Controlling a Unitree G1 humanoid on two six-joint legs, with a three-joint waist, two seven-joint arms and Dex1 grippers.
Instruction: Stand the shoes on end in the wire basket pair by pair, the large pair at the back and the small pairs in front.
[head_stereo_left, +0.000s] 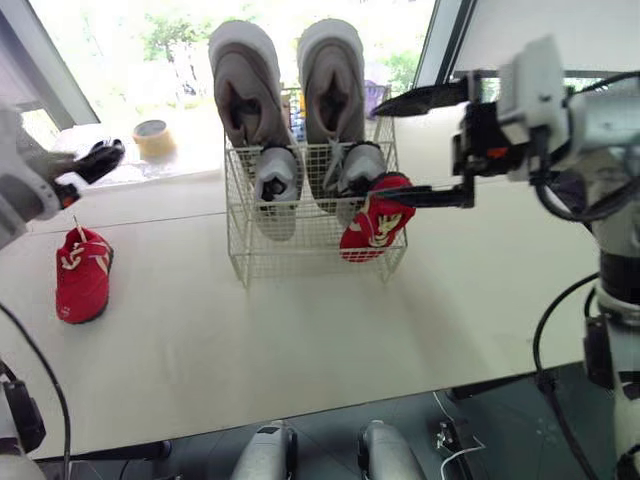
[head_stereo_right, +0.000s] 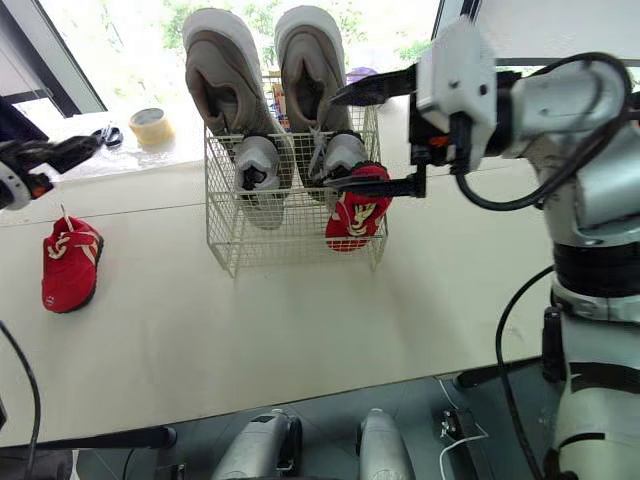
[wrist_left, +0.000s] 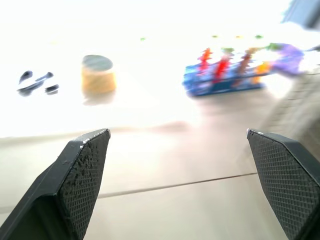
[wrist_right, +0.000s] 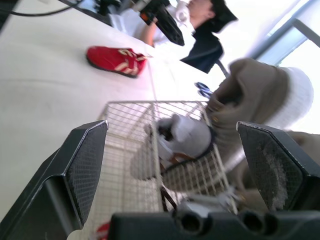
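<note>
The loose red shoe (head_stereo_left: 83, 275) is seen lying flat on the tabletop (head_stereo_left: 300, 340), below the left claw (head_stereo_left: 100, 158) and a little nearer the robot. Its long axis is judged to run at a slant to that claw's reach. The left claw is held released, its fingers spread wide with nothing between them. The right claw (head_stereo_left: 378, 148) is likewise spread and empty. Its lower finger is just over the other red shoe (head_stereo_left: 375, 222), which is stood in the wire basket (head_stereo_left: 300, 262) in front of the large pair (head_stereo_left: 245, 80). The loose shoe is well apart from the right claw, so the pickup is judged to fall to the left arm.
</note>
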